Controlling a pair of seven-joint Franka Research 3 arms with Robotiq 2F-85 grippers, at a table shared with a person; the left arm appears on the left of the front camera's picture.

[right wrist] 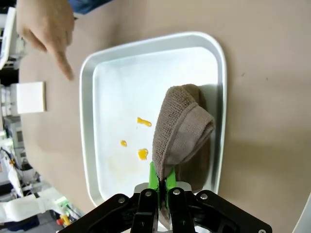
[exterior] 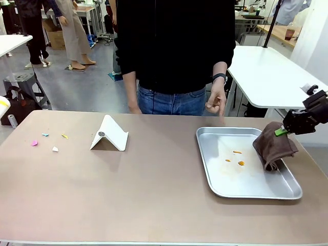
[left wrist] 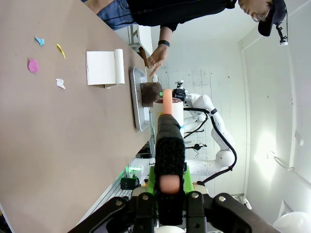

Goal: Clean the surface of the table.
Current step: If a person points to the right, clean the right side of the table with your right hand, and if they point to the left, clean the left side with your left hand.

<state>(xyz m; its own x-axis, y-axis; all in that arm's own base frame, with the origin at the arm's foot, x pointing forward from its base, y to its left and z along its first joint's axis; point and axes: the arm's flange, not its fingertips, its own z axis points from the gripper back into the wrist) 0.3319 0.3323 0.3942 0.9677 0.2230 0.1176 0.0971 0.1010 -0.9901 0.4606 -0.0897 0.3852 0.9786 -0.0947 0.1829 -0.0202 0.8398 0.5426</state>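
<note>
The tan-brown table [exterior: 154,195] carries a silver tray [exterior: 246,129] on its right half, with orange spots [exterior: 237,152] on the tray floor. My right gripper [exterior: 281,131] is shut on the top corner of a brown cloth [exterior: 274,147], whose lower end rests in the tray's right side. In the right wrist view the cloth [right wrist: 181,127] hangs from the gripper [right wrist: 160,183] just right of the spots [right wrist: 142,154]. My left gripper [left wrist: 167,187] is high over the table [left wrist: 48,145], shut on a black stick-like tool [left wrist: 169,145] with a peach tip.
Small coloured paper scraps [exterior: 45,141] lie at the table's far left. A white folded card stand [exterior: 109,135] sits left of centre. The person stands at the far edge, one hand [exterior: 218,104] pointing down near the tray's back rim.
</note>
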